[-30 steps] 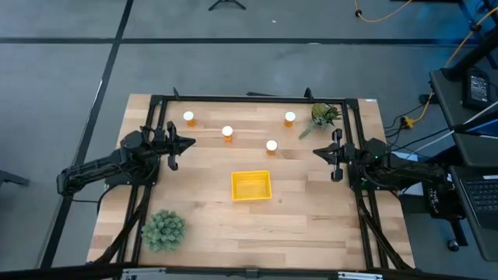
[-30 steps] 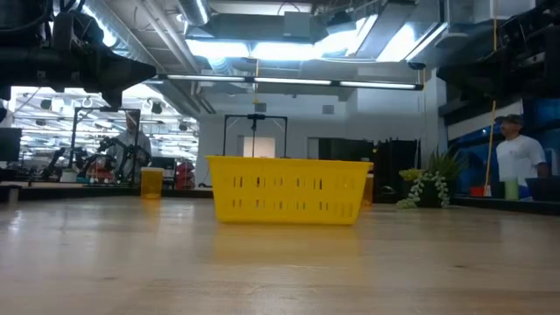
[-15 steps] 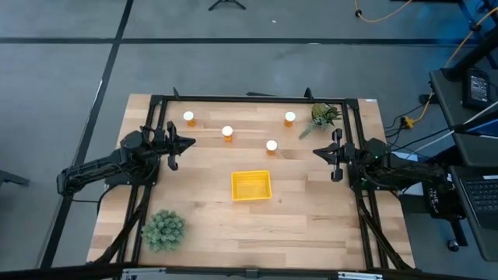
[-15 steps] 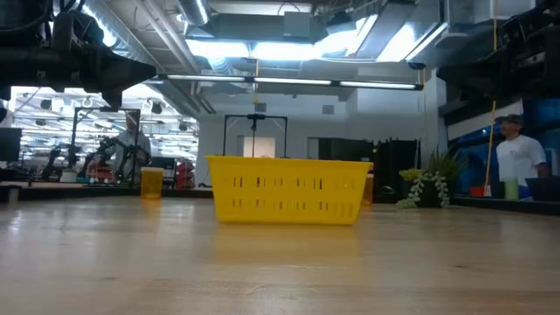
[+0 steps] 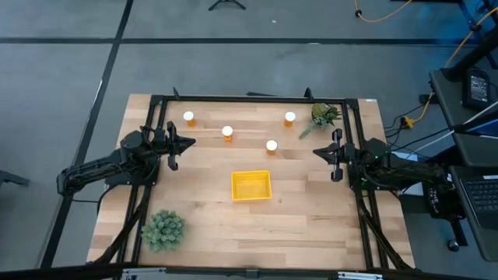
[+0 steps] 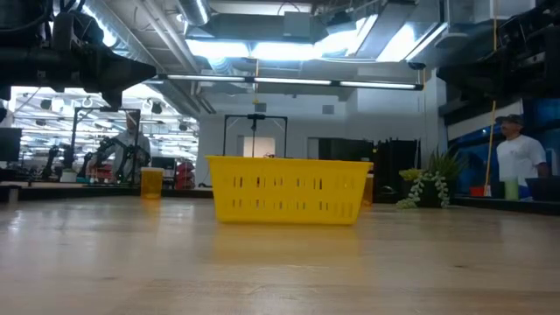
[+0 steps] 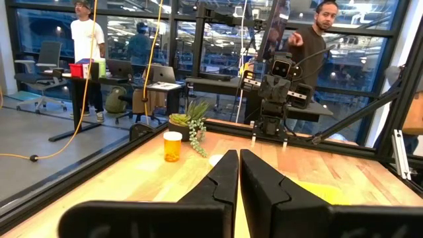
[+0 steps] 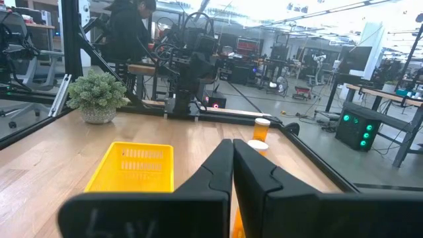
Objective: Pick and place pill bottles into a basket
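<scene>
Pale wooden planks make up the table (image 5: 311, 218), framed by black rails, with a workshop of desks and people beyond. Near its middle sits the yellow basket (image 5: 251, 186), with nothing in it. Four pill bottles stand upright along the far side: one at the far left (image 5: 189, 118), one just inward of it (image 5: 227, 133), one nearest the basket (image 5: 271, 145), and one beside a trailing green plant (image 5: 290, 118). A second, round plant (image 5: 163, 229) sits at the near left corner.

Neither arm holds anything. The left gripper (image 5: 187, 143) hangs at the left edge and the right gripper (image 5: 317, 151) at the right edge, each with its fingers pressed together.

The step in hand looks like the first reach. A sensible start is the bottle nearest the basket, which is close to the right gripper. The fingers must spread before descending, straddle the orange body below the white cap, and close squarely so the light, narrow bottle does not tip or skid.
</scene>
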